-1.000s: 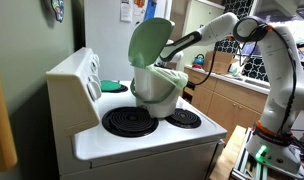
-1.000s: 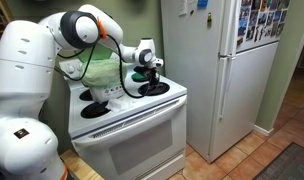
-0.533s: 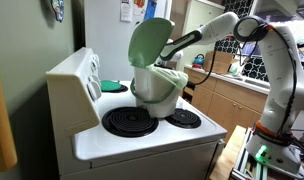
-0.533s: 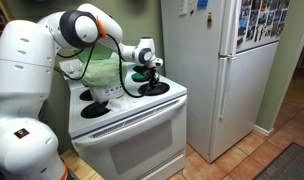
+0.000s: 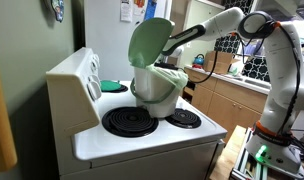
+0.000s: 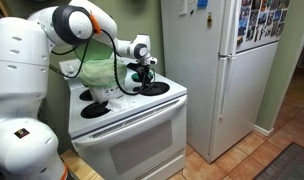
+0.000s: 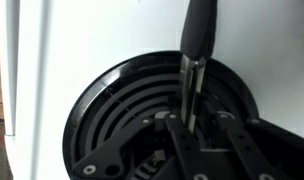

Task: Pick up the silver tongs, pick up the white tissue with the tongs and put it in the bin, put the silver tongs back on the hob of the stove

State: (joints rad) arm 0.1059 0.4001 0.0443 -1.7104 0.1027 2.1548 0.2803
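One end effector (image 7: 192,122) closed tight on silver tongs (image 7: 198,45); tips over coil burner (image 7: 102,110) edge; bin (image 5: 160,92) nearby

The arm (image 5: 210,26) has swung upward. In an exterior view its pale forearm now runs higher across the picture. The elbow joint (image 5: 260,22) sits nearer the top edge than a second ago, and the forearm meets the bin's green lid (image 5: 150,42) at a higher spot. In an exterior view the big round joint (image 6: 72,20) has shifted up and toward the picture's left side, and the link leading out to the wrist lies higher. The hand (image 6: 144,72) has risen a little with it and moved a touch toward the picture's left, so it stands slightly farther above the black burner (image 6: 154,89) than before.
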